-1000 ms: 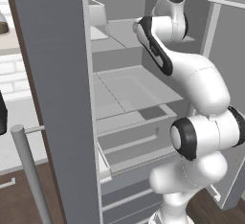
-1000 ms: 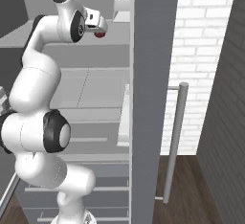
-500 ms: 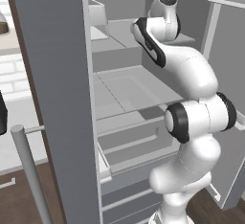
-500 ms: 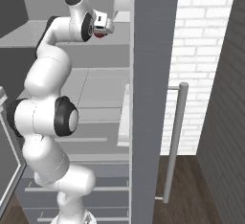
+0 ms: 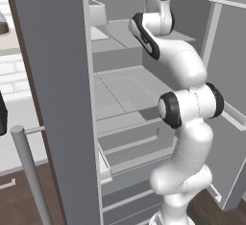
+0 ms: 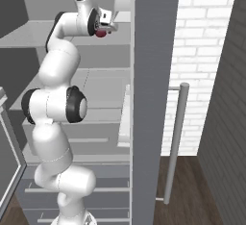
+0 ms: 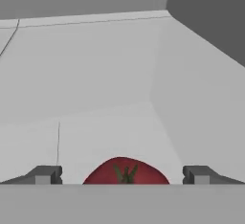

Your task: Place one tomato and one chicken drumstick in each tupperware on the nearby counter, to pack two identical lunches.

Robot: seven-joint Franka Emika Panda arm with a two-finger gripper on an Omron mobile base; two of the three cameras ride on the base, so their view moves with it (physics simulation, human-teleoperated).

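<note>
Tomato point(image 7: 126, 172) sits at the bottom centre of our hand view, green stem top facing the camera; being round, it has no clear long axis. Our end effector point(image 7: 122, 175) stands spread wide, a fingertip point(image 7: 45, 174) either side of it, not touching. Compared with a second ago, our arm reaches further into the fridge shelf point(image 5: 120, 29).

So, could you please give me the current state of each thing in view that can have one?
Two-finger gripper: open, jaws wide, either side of the tomato.
Red round tomato with green stem: on the fridge shelf, between the fingers, not gripped.
Grey fridge door with bar handle: open.
</note>
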